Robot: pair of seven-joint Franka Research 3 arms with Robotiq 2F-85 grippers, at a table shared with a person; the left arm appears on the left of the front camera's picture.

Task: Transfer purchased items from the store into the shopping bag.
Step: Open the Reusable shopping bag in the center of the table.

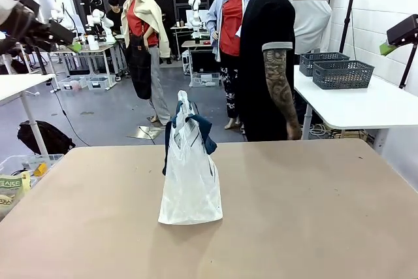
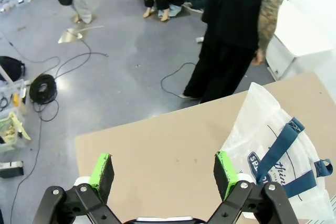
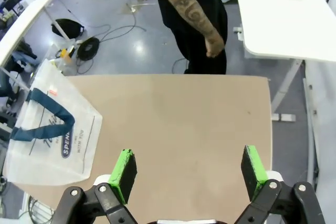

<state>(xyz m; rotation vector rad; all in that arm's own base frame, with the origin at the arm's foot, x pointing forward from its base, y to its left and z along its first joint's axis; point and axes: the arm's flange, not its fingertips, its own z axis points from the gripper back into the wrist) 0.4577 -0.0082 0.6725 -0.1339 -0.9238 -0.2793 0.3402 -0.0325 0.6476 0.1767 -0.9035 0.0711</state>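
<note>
Nearest the front camera lies the tan table (image 1: 313, 227). The shopping bag (image 1: 191, 181) stands upright near its middle, translucent white, with its navy handles (image 1: 196, 129) drooping around the bunched top. Beyond the far edge a person (image 1: 264, 63) in a black shirt stands side-on, one tattooed arm hanging down. Off to the right a white table (image 1: 379, 106) carries two dark grey baskets (image 1: 343, 73), well apart from the bag. What they hold cannot be told from this angle.

From the left wrist, the left gripper (image 2: 163, 170) hovers over the tan table, its green pads (image 2: 102, 174) spread wide with nothing between them. The bag stands at the right, close by one finger, and its navy oval logo (image 2: 255, 162) is partly hidden behind a handle. This view also takes in grey floor with black cables (image 2: 44, 87).

From the right wrist, the right gripper (image 3: 189, 170) is likewise released, its pads wide over bare tabletop. The bag sits at the far left with its printed side facing up towards the lens. The person's hand (image 3: 214, 45) hangs just past the table's far edge. One of the dark grey baskets sits at the top on the white table, with something tan inside it.
</note>
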